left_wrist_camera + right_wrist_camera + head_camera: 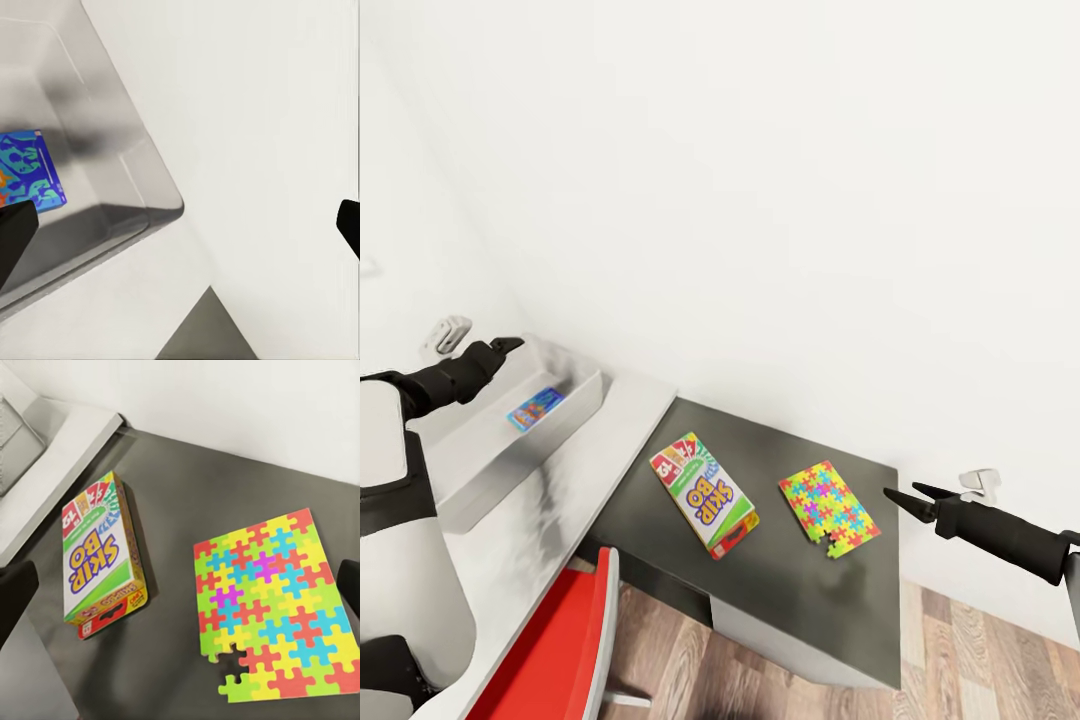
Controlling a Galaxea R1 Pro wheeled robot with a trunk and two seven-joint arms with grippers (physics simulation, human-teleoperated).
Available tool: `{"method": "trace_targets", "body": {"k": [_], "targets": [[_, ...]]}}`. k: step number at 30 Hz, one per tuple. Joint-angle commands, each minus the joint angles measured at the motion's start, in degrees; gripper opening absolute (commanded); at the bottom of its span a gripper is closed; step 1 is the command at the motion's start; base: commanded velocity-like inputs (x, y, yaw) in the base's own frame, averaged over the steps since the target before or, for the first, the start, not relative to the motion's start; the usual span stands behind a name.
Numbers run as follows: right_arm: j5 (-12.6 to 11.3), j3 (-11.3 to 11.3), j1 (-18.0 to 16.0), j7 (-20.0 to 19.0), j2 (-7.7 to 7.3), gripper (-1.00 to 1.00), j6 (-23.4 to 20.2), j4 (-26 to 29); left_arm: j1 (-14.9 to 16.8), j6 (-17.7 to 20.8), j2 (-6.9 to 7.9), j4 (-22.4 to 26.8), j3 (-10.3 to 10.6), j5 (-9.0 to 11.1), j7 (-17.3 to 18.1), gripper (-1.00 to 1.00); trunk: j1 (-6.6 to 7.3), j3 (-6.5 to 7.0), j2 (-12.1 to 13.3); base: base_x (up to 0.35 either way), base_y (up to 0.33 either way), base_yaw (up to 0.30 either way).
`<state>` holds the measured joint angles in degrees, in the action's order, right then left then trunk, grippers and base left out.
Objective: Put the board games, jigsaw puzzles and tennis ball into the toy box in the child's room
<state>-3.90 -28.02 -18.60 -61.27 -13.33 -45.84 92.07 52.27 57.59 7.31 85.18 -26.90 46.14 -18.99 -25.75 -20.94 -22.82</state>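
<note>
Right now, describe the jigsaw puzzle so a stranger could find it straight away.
Look at the dark-grey section of the table. Two flat things lie there: the Skip-Bo box and, nearer the right gripper, the jigsaw puzzle, a thin boxless multicoloured sheet with a gap at one corner.

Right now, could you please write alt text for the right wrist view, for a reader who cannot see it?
A Skip-Bo box and a multicoloured jigsaw puzzle lie flat, side by side and apart, on the dark-grey table top. The puzzle has a gap at one corner. The light-grey section of the table runs to the left of them, below a white wall.
</note>
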Motion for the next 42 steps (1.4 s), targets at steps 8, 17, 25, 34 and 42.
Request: {"method": "trace_targets", "body": {"k": [8,17,25,34,42], "targets": [[-0.25,0.01,-0.04,0.05,0.03,1.00,-0.44,-0.01,-2.24,0.26,-1.72,2.90,-0.07,0.89,-0.42,1.00,-0.04,0.65,-0.10,0.000,0.000,0.000],[-0.31,-0.03,-0.03,0.01,0.05,1.00,-0.44,-0.01,-7.97,0.75,-2.39,4.73,0.11,3.89,6.26,1.00,-0.04,1.49,-0.10,0.000,0.000,0.000],[-0.32,-0.09,-0.03,0.01,0.05,1.00,-0.41,-0.01,-8.68,0.71,-2.38,4.79,0.42,3.96,10.28,1.00,-0.04,2.24,-0.10,0.000,0.000,0.000],[-0.32,-0.17,-0.03,0.01,0.05,1.00,-0.40,0.01,-8.93,0.69,-2.39,4.81,0.62,3.90,11.66,1.00,-0.04,3.08,-0.10,-0.034,-0.003,0.000],[-0.32,-0.07,-0.03,0.01,0.05,1.00,-0.40,0.03,-8.99,0.69,-2.38,4.83,0.62,3.88,12.01,1.00,-0.04,3.83,-0.10,-0.191,-0.027,0.000]]}}
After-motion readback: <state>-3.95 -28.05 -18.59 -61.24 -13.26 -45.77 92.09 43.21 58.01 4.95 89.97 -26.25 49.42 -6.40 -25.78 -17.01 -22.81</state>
